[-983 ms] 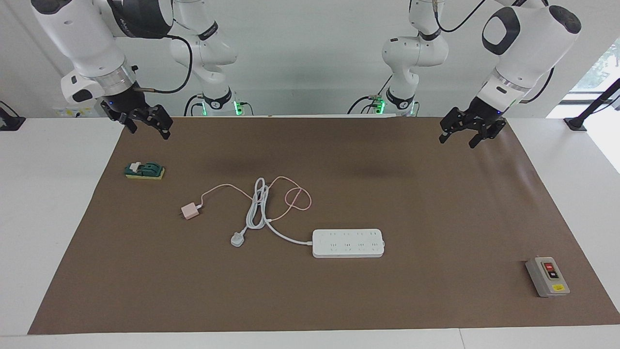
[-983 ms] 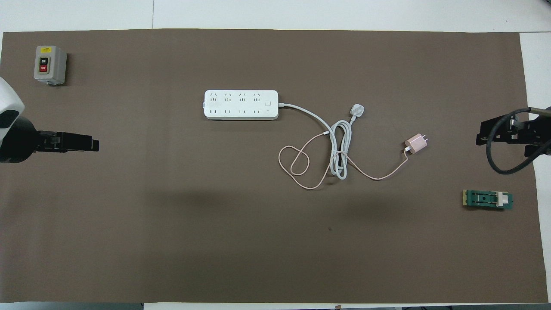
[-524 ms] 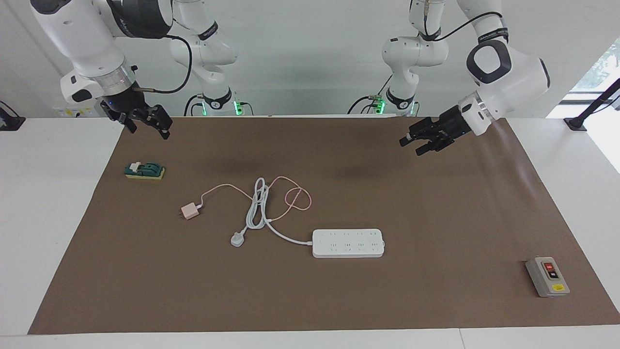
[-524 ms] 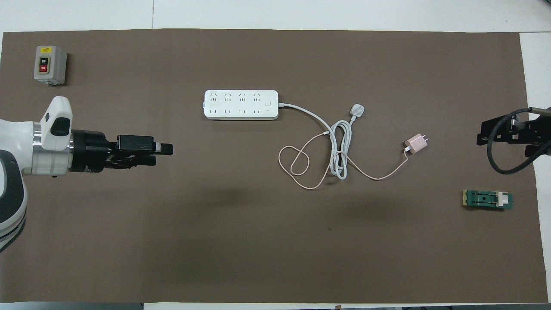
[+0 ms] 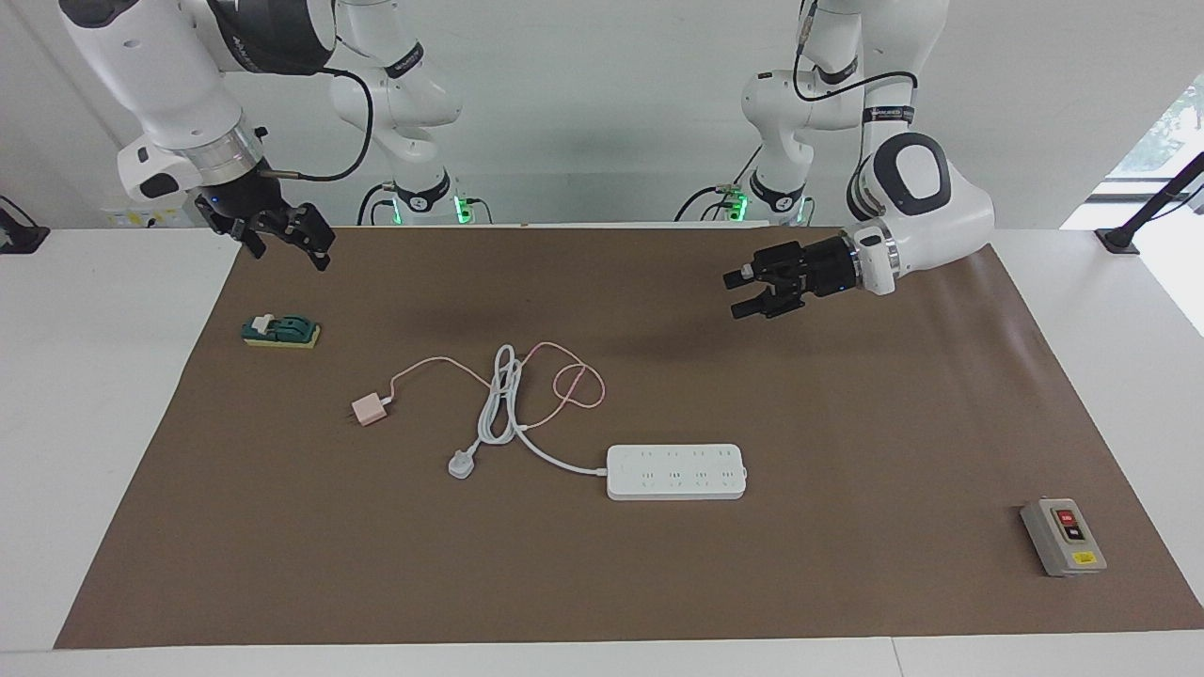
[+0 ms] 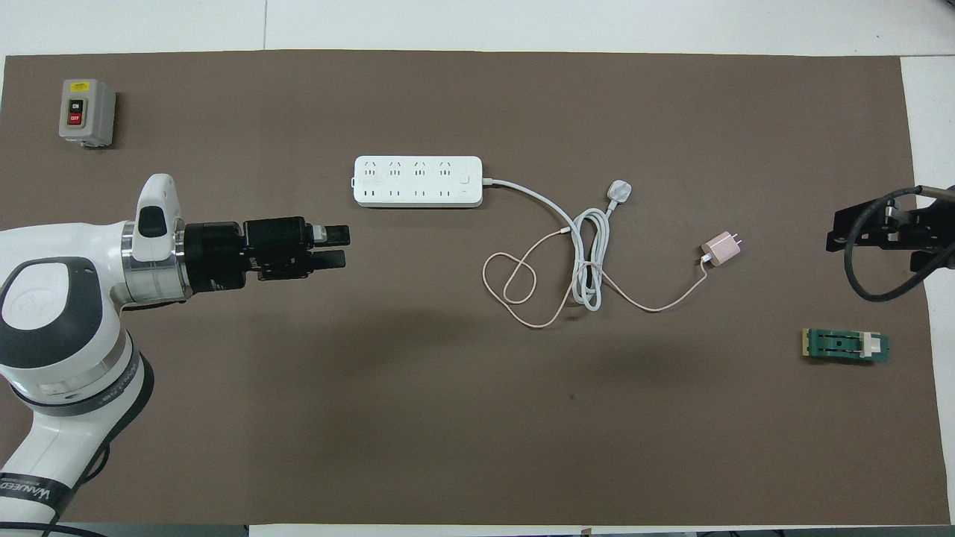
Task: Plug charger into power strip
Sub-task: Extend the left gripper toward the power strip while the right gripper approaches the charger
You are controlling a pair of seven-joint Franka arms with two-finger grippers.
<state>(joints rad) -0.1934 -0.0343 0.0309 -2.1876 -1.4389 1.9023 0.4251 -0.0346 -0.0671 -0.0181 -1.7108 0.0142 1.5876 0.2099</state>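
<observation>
The left hand (image 5: 740, 291) has swung out over the desk (image 5: 847, 423) toward the strip (image 5: 675, 471), open and empty. The right hand (image 5: 292, 246) waits, open. The charger (image 5: 369, 410) lies unplugged beside the cords.

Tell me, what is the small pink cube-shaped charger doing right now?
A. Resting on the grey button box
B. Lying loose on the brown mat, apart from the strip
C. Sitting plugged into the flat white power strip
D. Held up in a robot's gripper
B: the small pink cube-shaped charger lies on the brown mat toward the right arm's end, apart from the flat white power strip, and neither gripper holds anything.
</observation>
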